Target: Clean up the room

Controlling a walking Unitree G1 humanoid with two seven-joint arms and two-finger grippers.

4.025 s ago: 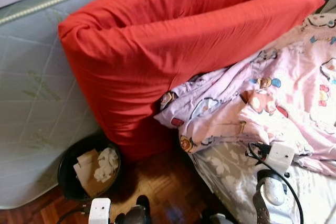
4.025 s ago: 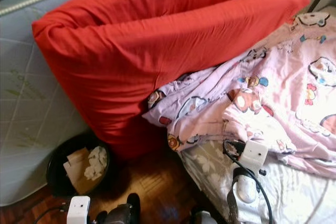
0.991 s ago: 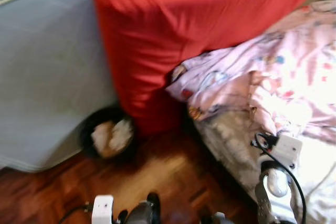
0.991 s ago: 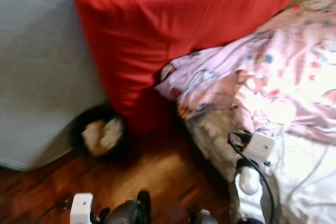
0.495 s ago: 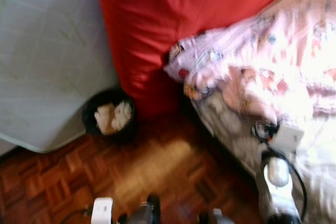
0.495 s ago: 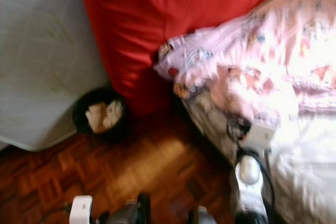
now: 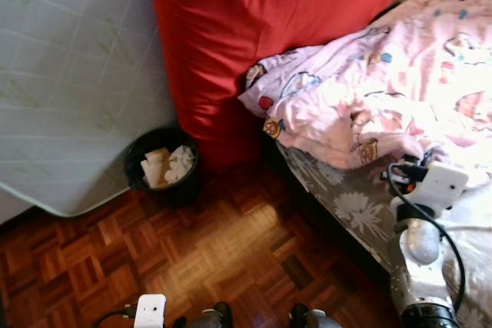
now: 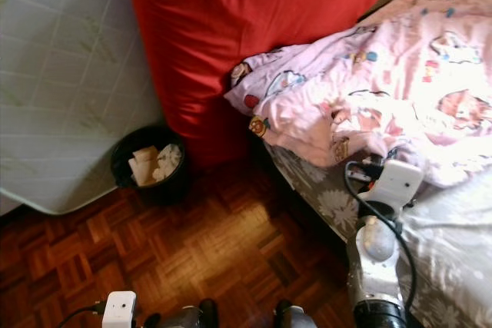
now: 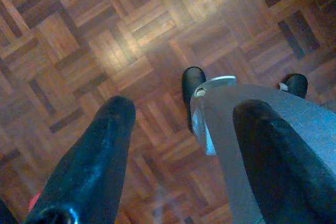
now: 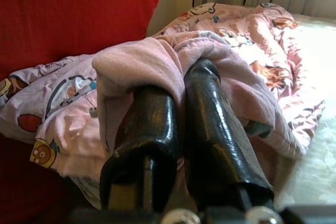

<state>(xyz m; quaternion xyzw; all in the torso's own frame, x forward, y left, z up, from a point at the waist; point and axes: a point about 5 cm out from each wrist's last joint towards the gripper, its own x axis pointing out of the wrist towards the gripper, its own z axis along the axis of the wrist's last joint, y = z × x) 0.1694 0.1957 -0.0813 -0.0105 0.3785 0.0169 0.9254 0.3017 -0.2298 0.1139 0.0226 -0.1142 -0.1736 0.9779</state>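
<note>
1. While a red mattress (image 7: 261, 28) leans upright at the bed (image 7: 346, 205), the pink blanket (image 7: 384, 90) lies crumpled there.
2. Right gripper (image 10: 181, 85): jaws pinched tight on blanket fabric.
3. Left gripper (image 9: 184, 145): jaws spread wide, empty, above parquet floor (image 7: 192, 251).
4. Black wastebasket (image 7: 161, 167) stands beside the mattress.

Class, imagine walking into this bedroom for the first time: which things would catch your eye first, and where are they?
A big red fabric-covered cushion leans against the grey quilted mattress. Beside it, a pink cartoon-print blanket lies rumpled on the bed, pinched by the right tool. A round black bin holding crumpled paper stands on the parquet floor.
</note>
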